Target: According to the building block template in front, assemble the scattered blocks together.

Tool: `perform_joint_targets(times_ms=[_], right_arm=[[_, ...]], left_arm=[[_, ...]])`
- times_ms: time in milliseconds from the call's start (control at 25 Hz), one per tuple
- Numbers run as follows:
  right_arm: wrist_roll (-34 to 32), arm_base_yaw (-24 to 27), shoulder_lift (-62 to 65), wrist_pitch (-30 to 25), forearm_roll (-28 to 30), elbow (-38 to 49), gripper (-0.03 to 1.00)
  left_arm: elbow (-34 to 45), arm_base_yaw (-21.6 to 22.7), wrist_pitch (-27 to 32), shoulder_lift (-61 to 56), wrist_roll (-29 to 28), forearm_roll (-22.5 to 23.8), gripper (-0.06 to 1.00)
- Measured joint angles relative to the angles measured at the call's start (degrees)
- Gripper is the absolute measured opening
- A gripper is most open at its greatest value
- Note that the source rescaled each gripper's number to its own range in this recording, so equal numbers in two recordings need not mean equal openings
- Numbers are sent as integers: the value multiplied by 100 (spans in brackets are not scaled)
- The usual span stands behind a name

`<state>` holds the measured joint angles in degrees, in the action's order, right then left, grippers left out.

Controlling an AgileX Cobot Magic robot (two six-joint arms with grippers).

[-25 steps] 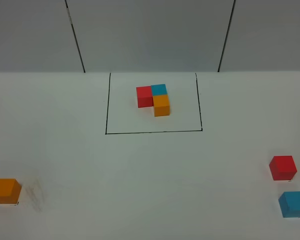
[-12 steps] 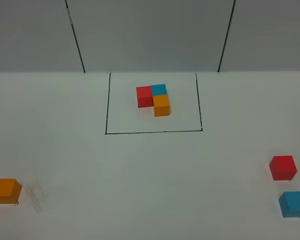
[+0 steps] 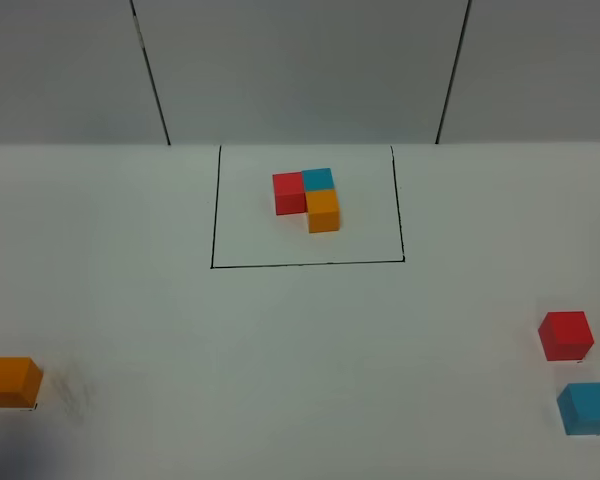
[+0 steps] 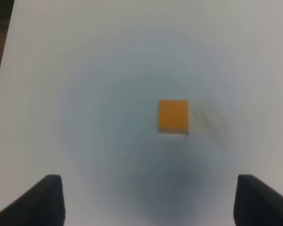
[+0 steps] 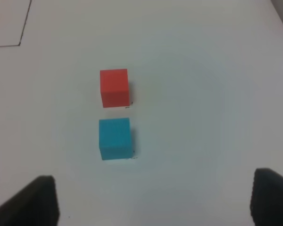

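The building block template is an L of joined red, blue and orange cubes inside a thin black rectangle at the table's far middle. Of the scattered blocks, the orange cube sits at the near left, and the red cube and blue cube sit at the near right. My left gripper is open and empty above the table, with the orange cube ahead of it. My right gripper is open and empty, with the red cube and blue cube ahead of it. Neither gripper shows in the exterior high view.
A white tabletop meets a grey back wall with two dark seams. A faint grey smudge lies beside the orange cube. A corner of the black outline shows in the right wrist view.
A dim shadow has appeared at the bottom left corner of the exterior high view. The blocks and the template have not moved.
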<state>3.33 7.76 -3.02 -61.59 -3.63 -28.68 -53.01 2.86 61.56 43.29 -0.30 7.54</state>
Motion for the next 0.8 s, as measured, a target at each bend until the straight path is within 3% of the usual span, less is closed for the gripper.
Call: perform_joint_targets(times_ms=[120, 280, 800], right_arm=[[0, 0, 0, 0, 0, 0, 87], [0, 0, 0, 0, 0, 0, 87], [0, 0, 0, 0, 0, 0, 87]], left_arm=[[-91, 0, 108, 641, 0, 299, 80], [-96, 0, 73, 1277, -24, 324, 80], [-96, 0, -790, 2579, -37, -54, 80]])
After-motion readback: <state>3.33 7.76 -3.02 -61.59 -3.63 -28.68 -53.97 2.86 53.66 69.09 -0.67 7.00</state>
